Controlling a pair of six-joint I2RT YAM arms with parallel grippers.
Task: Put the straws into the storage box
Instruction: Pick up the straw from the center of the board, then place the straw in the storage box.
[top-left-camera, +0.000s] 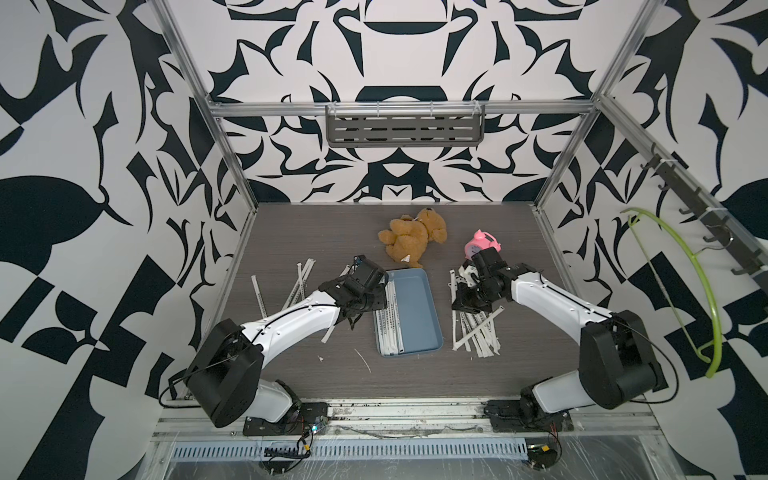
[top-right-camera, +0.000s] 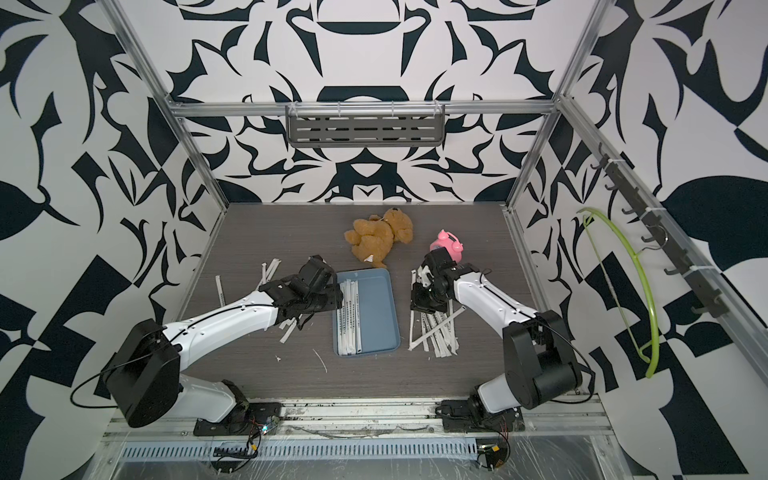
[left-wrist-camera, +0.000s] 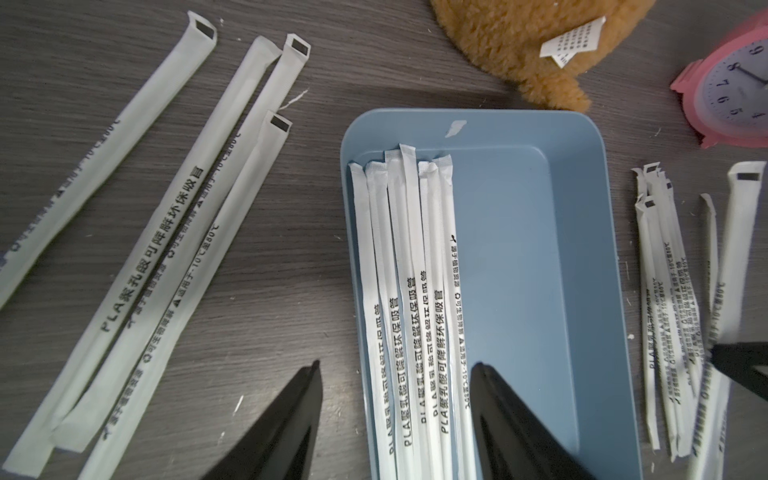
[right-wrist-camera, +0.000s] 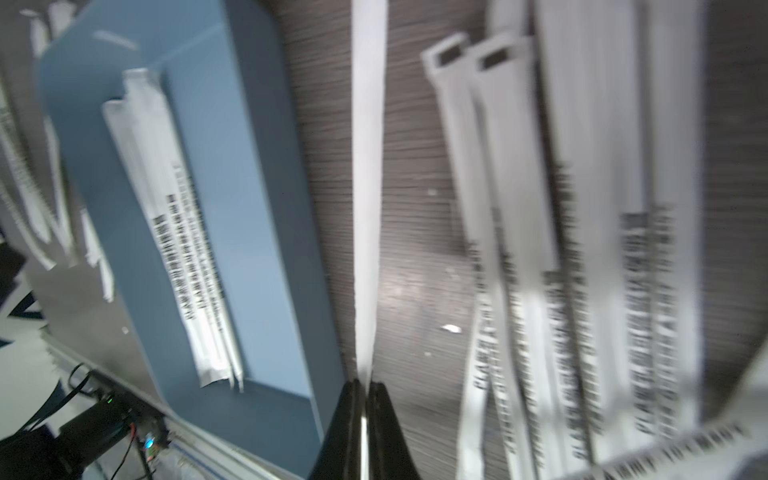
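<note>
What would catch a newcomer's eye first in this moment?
The blue-grey storage box sits at the centre of the table, a row of white straws along one side, with more straws scattered on both sides. Farther back lie a brown teddy bear and a pink alarm clock. The right gripper has its jaws shut on one straw.

This is a robotics lab test cell, not a lived-in room. A bare aluminium extrusion frame (top-left-camera: 270, 109) boxes in a dark wood-grain tabletop (top-left-camera: 311, 232), and flat panels printed with bold black-and-white shapes (top-left-camera: 399, 50) serve as walls. A white-and-black robot arm (top-left-camera: 291, 320) and its twin (top-left-camera: 552, 299) are bolted to a scuffed metal base rail (top-left-camera: 399, 409), with exposed wiring and a small circuit board (top-left-camera: 309, 432) beside a slotted plastic cable duct (top-left-camera: 374, 451). The household things read as staged props: a brown plush teddy bear (top-left-camera: 411, 237), a pink alarm clock (top-left-camera: 482, 245), white paper-wrapped straws (top-left-camera: 478, 328), a shallow blue-grey plastic tray (top-left-camera: 415, 316), and a lime-green hanger (top-left-camera: 704, 282) on a dark hook rail (top-left-camera: 706, 220).
</note>
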